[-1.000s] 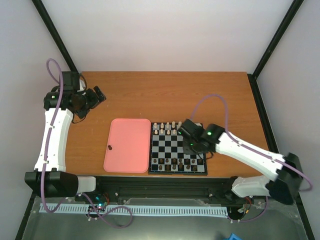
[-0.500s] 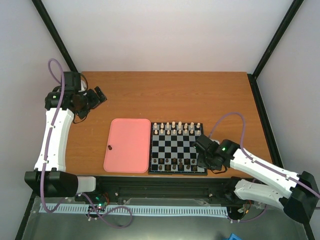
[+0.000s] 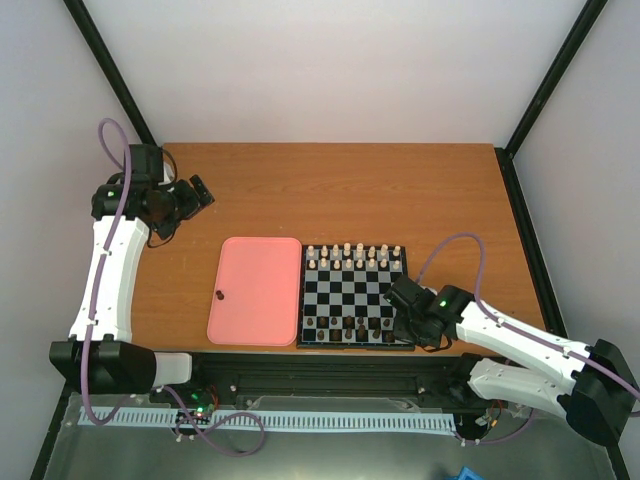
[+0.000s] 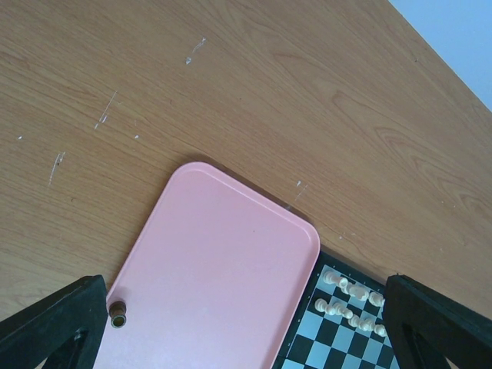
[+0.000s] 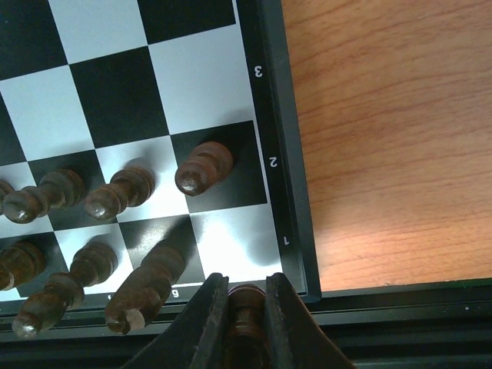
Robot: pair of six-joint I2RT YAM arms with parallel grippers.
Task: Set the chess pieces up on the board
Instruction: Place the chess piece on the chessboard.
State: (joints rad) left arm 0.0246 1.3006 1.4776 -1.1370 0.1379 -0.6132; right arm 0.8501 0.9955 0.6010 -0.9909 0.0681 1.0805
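Observation:
The chessboard (image 3: 352, 293) lies near the table's front edge, with cream pieces on its far rows and several dark pieces (image 3: 348, 327) on its near rows. My right gripper (image 3: 405, 310) hangs over the board's near right corner, shut on a dark chess piece (image 5: 247, 301). In the right wrist view the piece is held above the board's near rim, beside the bare pale corner square (image 5: 238, 242). Dark pieces (image 5: 201, 169) stand on the squares to its left. One dark piece (image 3: 218, 295) lies on the pink tray (image 3: 256, 290). My left gripper (image 3: 195, 190) is open, far back left.
The pink tray lies just left of the board and also shows in the left wrist view (image 4: 223, 269), with the single dark piece (image 4: 118, 313) at its left edge. Bare wooden table (image 3: 400, 190) lies behind and to the right of the board.
My right gripper has moved from the board's far right side to its near right corner, carrying the dark piece. The left arm has not moved.

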